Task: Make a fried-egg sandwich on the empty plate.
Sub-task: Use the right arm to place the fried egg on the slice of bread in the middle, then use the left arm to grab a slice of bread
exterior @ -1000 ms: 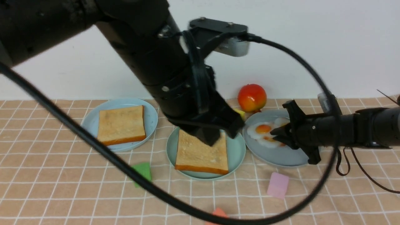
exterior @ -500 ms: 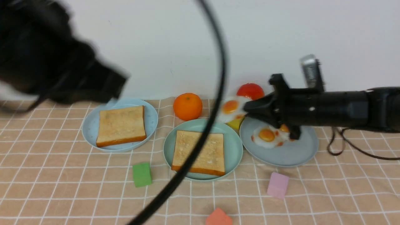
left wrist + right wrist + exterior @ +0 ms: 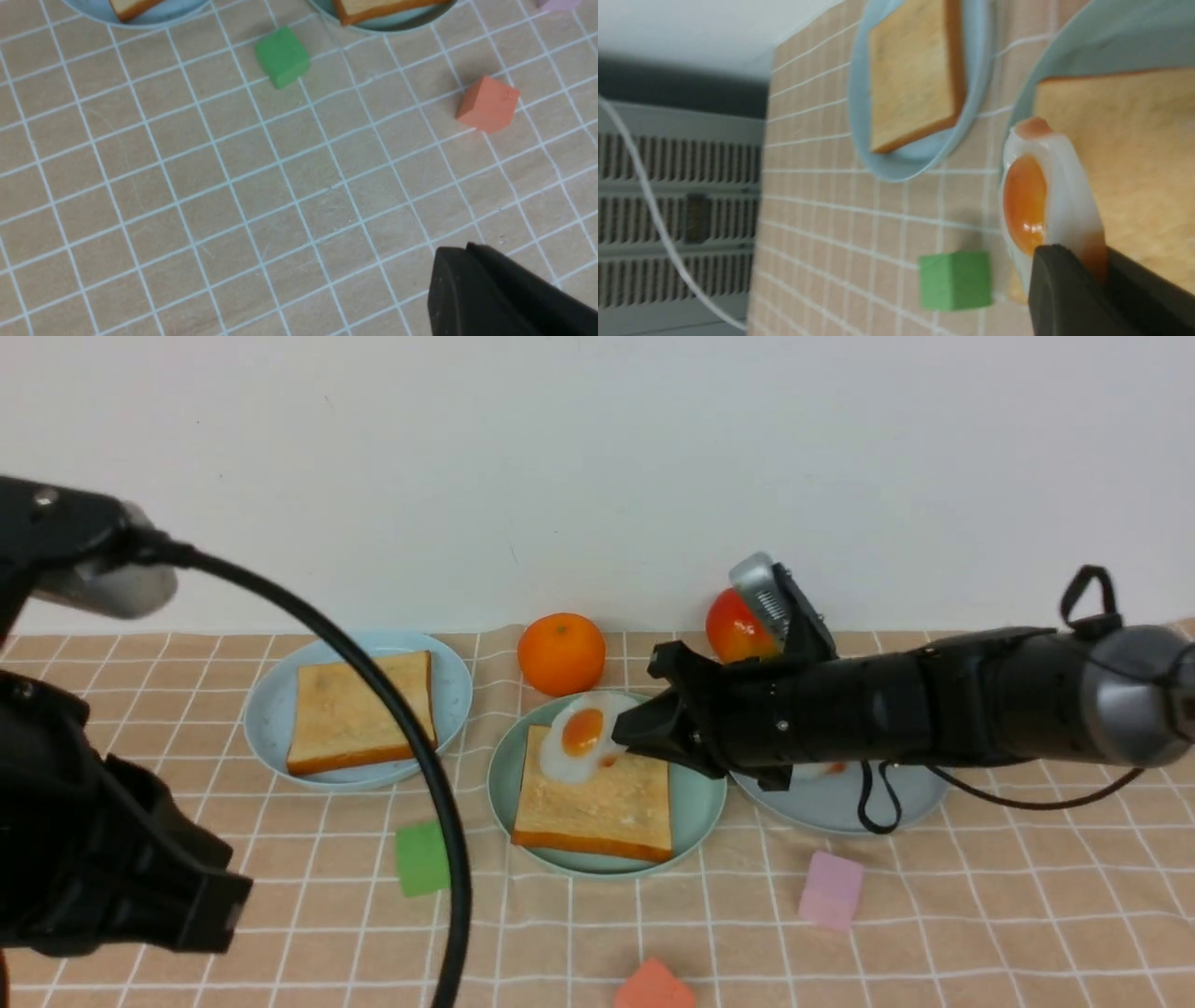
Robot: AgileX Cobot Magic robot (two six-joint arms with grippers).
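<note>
Teal-green plate, centre of tablecloth: one toast slice flat on it. Fried egg: over the slice's far corner, edge pinched between right gripper fingers. Left gripper: fingers pressed together, empty.

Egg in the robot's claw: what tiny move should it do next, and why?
Probably carry the fried egg a little toward the middle of the toast before lowering it. The right gripper pinches it by one edge, and it hangs over the toast's far corner, not centred, on the teal plate.
</note>
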